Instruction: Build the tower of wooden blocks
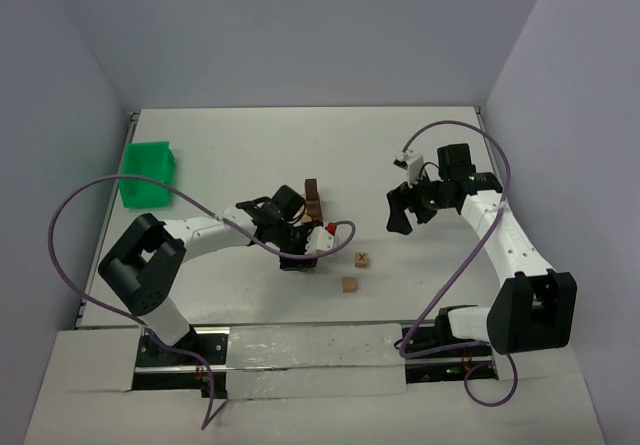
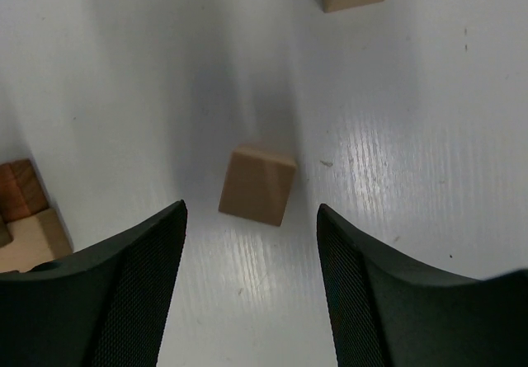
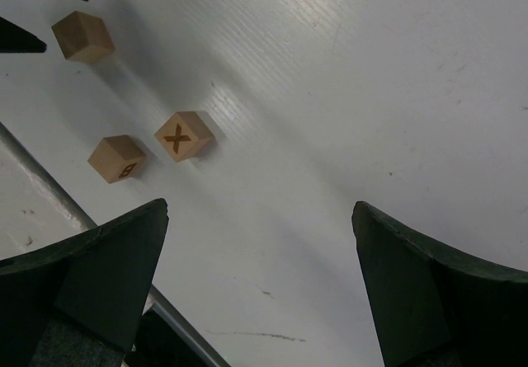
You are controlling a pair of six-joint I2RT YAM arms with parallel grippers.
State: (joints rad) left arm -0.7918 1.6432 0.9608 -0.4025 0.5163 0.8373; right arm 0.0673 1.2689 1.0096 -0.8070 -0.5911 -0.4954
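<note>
1. A smooth, square-edged tan wooden cube (image 2: 257,187) lies on the glossy white worktop (image 2: 412,136).
2. The left hand (image 2: 250,212) is partly open; its textured black fingers (image 2: 140,293) flank that cube without touching it.
3. The right hand (image 3: 260,209) gapes wide and empty off to the right of the X-marked cube (image 3: 183,134).
4. A short brown-and-tan stack (image 1: 313,200) stands mid-worktop, beside the left hand.

marks | X on top of 1 wood block (image 3: 183,136) | small mark on neighbouring block (image 3: 118,157): unreadable

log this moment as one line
left hand: open, framing loose block, no contact | right hand: open, empty | x block: loose | stack: by left hand
</note>
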